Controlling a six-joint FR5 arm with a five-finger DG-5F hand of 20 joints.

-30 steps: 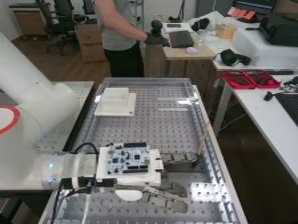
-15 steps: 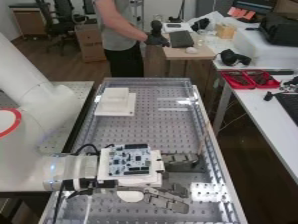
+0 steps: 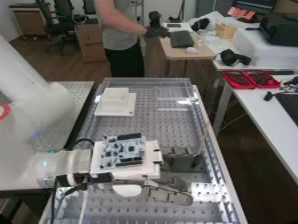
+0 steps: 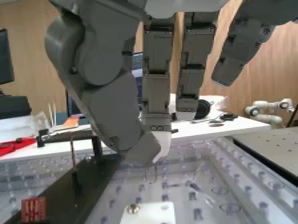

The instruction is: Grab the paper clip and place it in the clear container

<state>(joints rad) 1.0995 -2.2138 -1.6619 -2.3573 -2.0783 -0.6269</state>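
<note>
Paper clip (image 4: 151, 174) pinched in my hand (image 4: 156, 90)
It hangs below the fingertips, long axis near upright; I'd release it end-first.

The robot hand (image 4: 112, 107) pinches a dangling paper clip (image 4: 155, 175).

White arm (image 3: 26, 80) with 1 red ring (image 3: 4, 112), dark grey robot hand (image 3: 169, 195), blue-and-white circuit board (image 3: 123, 151), dotted grey bench (image 3: 146, 122)
</note>
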